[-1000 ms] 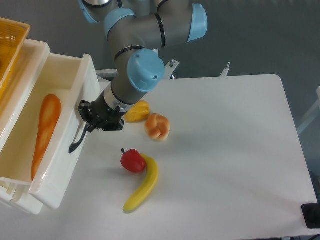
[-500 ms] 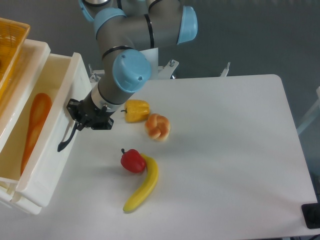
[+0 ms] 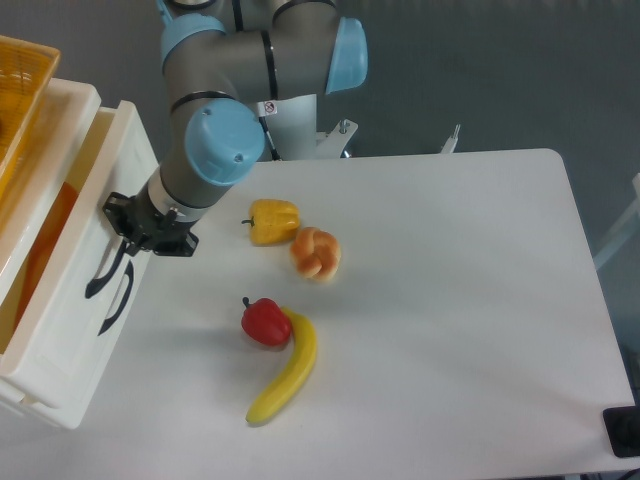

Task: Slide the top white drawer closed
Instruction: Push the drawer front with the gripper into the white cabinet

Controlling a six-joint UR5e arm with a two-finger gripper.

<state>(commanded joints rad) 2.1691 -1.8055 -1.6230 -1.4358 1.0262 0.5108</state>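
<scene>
Jaws of the gripper (image 3: pixel 128 238) press against the front of the top white drawer (image 3: pixel 85 250), just above its curved black handle (image 3: pixel 103 275); whether they are wide or narrow, or hold the handle, I cannot tell, because the dark gripper body hides them. This drawer is almost closed, only a thin strip of its inside shows to the left of the jaws, with something orange (image 3: pixel 45 255) in it. Just below the jaws is a second black handle (image 3: pixel 118 305), of the lower drawer front (image 3: pixel 75 370). Far up and left of the jaws a yellow woven basket (image 3: pixel 20 90) sits on top of the cabinet.

To the right of the jaws spreads the white bench (image 3: pixel 450 300), smooth and matte, with rounded corners. On it, near the jaws, lies a yellow pepper (image 3: pixel 273 221), and touching it a braided bun (image 3: pixel 315 253). Lower right of the jaws, a red pepper (image 3: pixel 265 321) touches a banana (image 3: pixel 286 372). Behind the bench, the room shows a plain dark grey floor (image 3: pixel 520 70).
</scene>
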